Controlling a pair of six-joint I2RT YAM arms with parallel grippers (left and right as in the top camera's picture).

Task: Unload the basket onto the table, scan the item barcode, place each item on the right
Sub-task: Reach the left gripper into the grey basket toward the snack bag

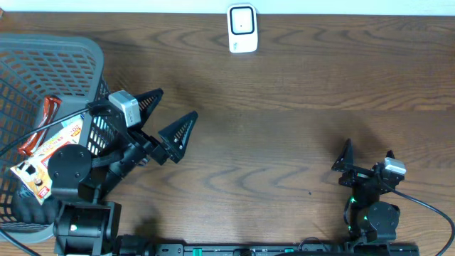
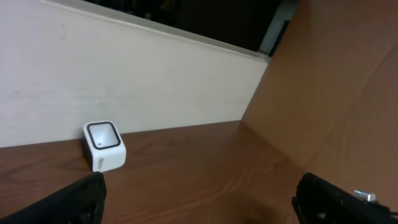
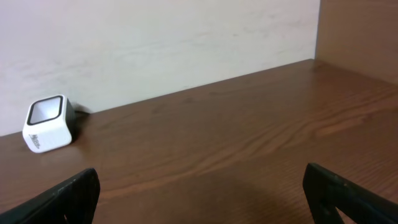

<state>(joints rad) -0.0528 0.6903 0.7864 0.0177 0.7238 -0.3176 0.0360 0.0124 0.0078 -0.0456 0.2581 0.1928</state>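
A white barcode scanner (image 1: 242, 28) stands at the table's far edge; it also shows as a small white box (image 2: 104, 146) in the left wrist view and at the left (image 3: 48, 123) of the right wrist view. The item, an orange and white packet (image 1: 51, 153), lies in the grey basket (image 1: 43, 53) at the left. My left gripper (image 1: 169, 116) hangs open just right of the basket, nothing between its fingers (image 2: 74, 202). My right gripper (image 1: 367, 158) rests open near the front right, its fingers (image 3: 62, 199) wide apart and empty.
The basket also holds a red wrapped item (image 1: 48, 114) and something dark (image 1: 28, 206) at its near end. A pale wall (image 3: 155, 43) runs behind the scanner. A brown board (image 2: 336, 81) closes off the table's right side.
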